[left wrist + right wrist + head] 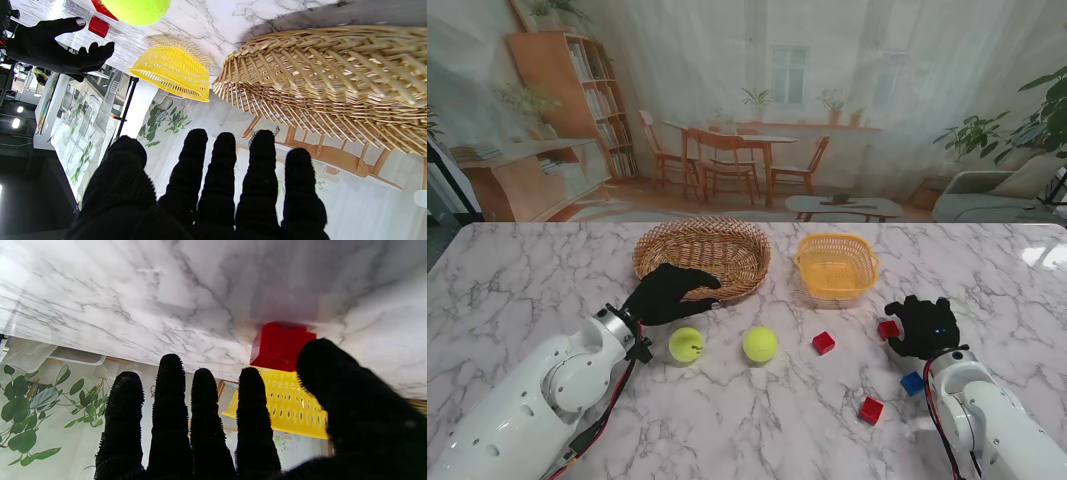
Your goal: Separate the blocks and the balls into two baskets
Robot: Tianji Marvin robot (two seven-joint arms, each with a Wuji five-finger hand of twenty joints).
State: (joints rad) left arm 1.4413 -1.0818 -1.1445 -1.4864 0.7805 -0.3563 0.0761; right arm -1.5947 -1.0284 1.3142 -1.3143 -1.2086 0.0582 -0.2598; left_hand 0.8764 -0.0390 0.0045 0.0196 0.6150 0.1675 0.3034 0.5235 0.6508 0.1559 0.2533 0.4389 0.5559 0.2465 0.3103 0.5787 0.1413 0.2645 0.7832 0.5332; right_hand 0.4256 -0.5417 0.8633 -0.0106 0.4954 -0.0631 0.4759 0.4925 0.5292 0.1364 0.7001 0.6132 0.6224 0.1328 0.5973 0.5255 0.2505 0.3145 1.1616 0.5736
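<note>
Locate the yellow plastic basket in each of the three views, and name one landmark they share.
Stand view: the yellow basket stands on the marble table, to the right of the wicker basket, farther from me than the blocks.
Left wrist view: the yellow basket shows upside down, beside the wicker basket.
Right wrist view: the yellow basket shows beyond the fingers, behind a red block.
Shared landmark: the white marble table.
</note>
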